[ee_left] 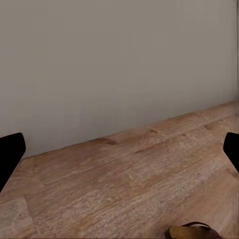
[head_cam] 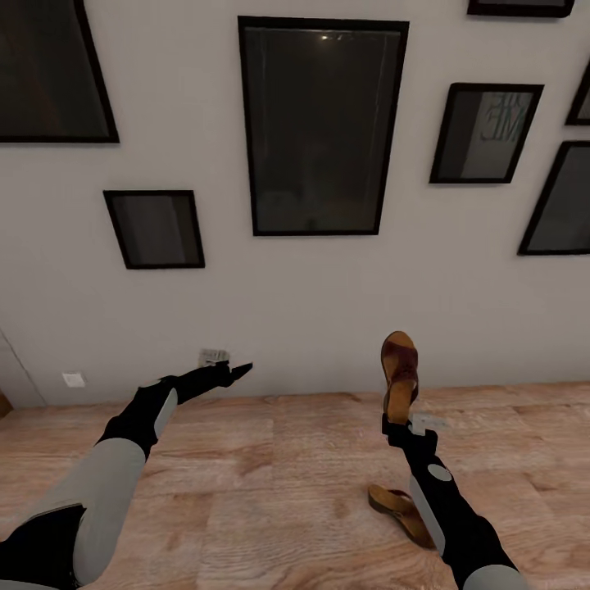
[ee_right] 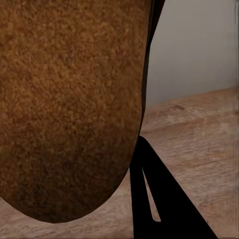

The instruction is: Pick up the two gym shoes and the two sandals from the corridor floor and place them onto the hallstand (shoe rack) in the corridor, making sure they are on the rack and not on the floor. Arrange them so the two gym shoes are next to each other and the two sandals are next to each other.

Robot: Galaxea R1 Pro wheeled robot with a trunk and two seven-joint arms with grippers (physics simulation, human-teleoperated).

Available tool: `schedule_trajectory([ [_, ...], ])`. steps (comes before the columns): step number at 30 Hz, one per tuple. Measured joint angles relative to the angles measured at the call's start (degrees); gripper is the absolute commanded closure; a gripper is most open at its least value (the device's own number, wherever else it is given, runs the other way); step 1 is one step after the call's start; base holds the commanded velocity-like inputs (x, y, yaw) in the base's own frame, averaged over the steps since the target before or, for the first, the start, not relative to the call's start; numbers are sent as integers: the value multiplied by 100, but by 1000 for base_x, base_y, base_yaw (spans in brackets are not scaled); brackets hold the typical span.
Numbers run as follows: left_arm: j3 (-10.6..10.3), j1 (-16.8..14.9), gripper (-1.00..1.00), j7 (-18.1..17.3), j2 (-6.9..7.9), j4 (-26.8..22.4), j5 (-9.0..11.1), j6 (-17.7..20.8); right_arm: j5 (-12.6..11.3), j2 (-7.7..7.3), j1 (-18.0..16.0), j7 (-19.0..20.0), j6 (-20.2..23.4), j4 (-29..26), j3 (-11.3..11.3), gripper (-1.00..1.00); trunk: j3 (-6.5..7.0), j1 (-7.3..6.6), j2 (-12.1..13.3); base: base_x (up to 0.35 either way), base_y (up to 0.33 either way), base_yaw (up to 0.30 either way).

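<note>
My right gripper (head_cam: pixel 399 423) is shut on the heel end of a brown sandal (head_cam: pixel 400 373) and holds it upright above the corridor floor (head_cam: pixel 270 483). In the right wrist view that sandal's (ee_right: pixel 69 99) tan surface sits close against one black finger (ee_right: pixel 159 199). The other sandal (head_cam: pixel 397 508) lies on the floor just left of my right forearm, partly behind it, and its edge (ee_left: pixel 194 232) shows in the left wrist view. My left gripper (head_cam: pixel 240 371) reaches toward the wall, open and empty. The gym shoes and the hallstand are out of view.
A pale wall (head_cam: pixel 328 311) stands close ahead and meets the wood planks. Several black-framed pictures (head_cam: pixel 319 123) hang on it. Low on it is a small white plate (head_cam: pixel 74 379).
</note>
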Motion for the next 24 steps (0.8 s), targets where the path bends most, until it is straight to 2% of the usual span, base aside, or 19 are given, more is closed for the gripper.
schedule_trajectory([
  [2, 0, 1, -100, 0, 0, 0, 0, 0, 0, 0, 0, 1, 1, 0, 0, 100, 0, 0, 0, 0, 0, -252],
  [10, 1, 4, -100, 5, 0, 0, -1, 0, -2, 0, 0, 0, 1, 0, -1, 100, -143, 175, -319, 0, 0, -253],
  [24, 3, 0, -100, 2, 0, 0, 0, 0, -1, -4, 0, -2, 1, -1, 0, 100, -144, 176, -321, 0, 0, -253],
])
